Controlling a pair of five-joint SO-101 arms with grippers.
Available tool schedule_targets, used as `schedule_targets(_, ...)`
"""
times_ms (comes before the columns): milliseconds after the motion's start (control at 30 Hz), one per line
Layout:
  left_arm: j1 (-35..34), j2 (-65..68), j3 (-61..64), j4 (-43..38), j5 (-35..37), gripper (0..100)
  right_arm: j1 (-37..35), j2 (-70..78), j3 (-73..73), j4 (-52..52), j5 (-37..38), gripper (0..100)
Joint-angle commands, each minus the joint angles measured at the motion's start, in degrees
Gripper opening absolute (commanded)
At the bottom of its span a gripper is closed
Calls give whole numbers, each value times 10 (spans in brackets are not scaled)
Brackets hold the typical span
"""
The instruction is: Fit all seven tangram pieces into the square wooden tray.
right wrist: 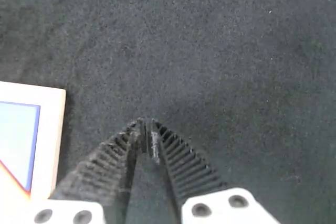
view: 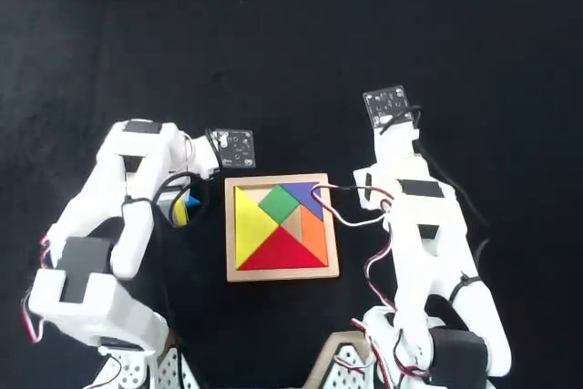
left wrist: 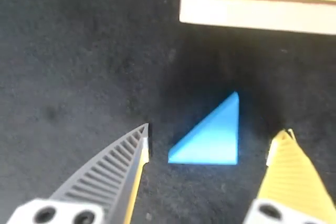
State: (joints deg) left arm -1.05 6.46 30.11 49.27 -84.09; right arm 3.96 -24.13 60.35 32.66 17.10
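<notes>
Left of the tray in the high view, near the middle of the frame, my left gripper hangs over the little blue triangle; its jaws are wide open, one on each side of the piece; I can see a strip of black table between each tip and the blue edges, so nothing is touching it yet.

To grab it well, I think I should go straight down and close slowly; the slanted side faces the grey jaw, so a fast squeeze could make the piece spin or slide away.

Then it likely goes in the bare wood gap at the top edge of the tray, and I would need to turn it to match.

My right gripper waits just right of the tray, jaws closed on nothing.
</notes>
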Motion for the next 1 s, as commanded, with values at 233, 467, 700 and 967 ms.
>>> schedule_targets(233, -35, 95, -123, -30, 23, 356, -17, -16, -1, -5, -2, 11)
schedule_targets(467, -35, 156, -202, -27, 91, 356, -17, -16, 0, -4, -2, 11)
schedule_targets(700, -36, 144, -189, 28, 80, 356, -17, -16, 0, -4, -2, 11)
schedule_targets(967, -73, 136, -147, 71, 14, 323, -17, -16, 0, -4, -2, 11)
